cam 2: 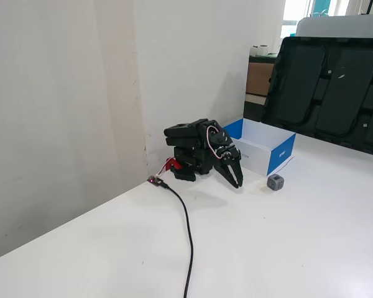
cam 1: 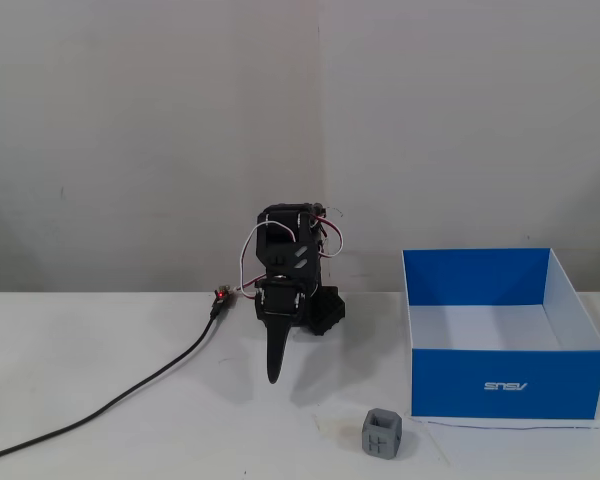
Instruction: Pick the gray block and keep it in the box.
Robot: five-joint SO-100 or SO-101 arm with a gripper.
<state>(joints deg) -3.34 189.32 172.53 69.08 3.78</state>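
Note:
The gray block [cam 1: 383, 434] sits on the white table near the front, just left of the box's front left corner; it also shows in the other fixed view [cam 2: 275, 182]. The box [cam 1: 480, 370] is open-topped, blue outside, white inside, and looks empty; it also shows in the other fixed view [cam 2: 281, 153]. The black arm is folded low against the wall. My gripper [cam 1: 275, 376] points down at the table, shut and empty, to the left of and behind the block; it shows in the other fixed view too [cam 2: 237, 184].
A black cable [cam 1: 130, 395] runs from the arm's base across the table toward the front left, also seen in the other fixed view [cam 2: 188, 230]. A wall stands right behind the arm. A large black panel [cam 2: 329, 87] leans beyond the box.

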